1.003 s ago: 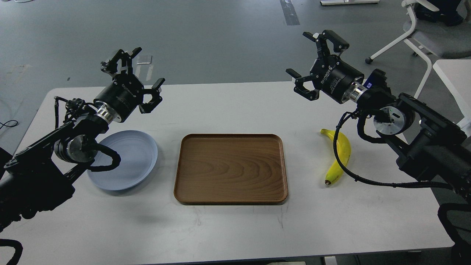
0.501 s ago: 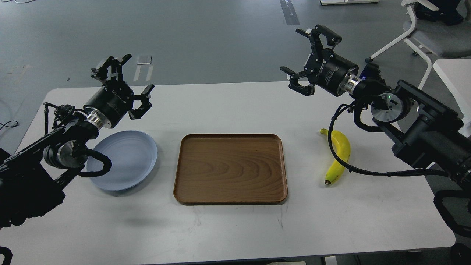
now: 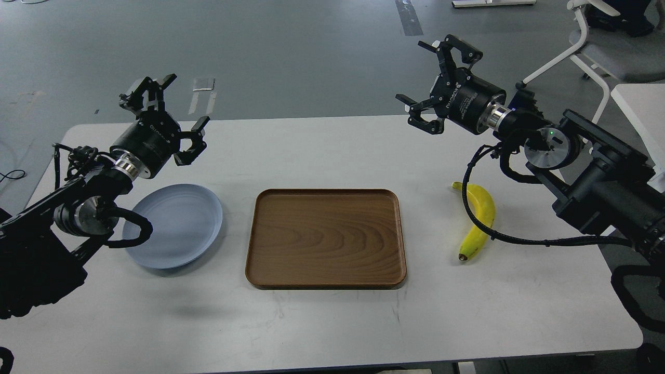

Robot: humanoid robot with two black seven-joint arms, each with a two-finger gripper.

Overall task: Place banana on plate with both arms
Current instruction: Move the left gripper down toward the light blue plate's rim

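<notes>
A yellow banana (image 3: 481,217) lies on the white table at the right, with a black cable of my right arm crossing it. A pale blue-grey plate (image 3: 182,224) sits at the left, partly hidden by my left arm. My left gripper (image 3: 165,117) is open and empty, raised above the table's back edge, behind the plate. My right gripper (image 3: 435,83) is open and empty, raised high behind and left of the banana.
A brown wooden tray (image 3: 326,238) lies in the middle of the white table (image 3: 332,317), between plate and banana. A white chair (image 3: 597,47) and another white table edge (image 3: 641,109) stand at the back right.
My left gripper has moved left, still behind the plate. My right gripper barely moved. Both stayed open. Banana, plate and tray have not moved.
</notes>
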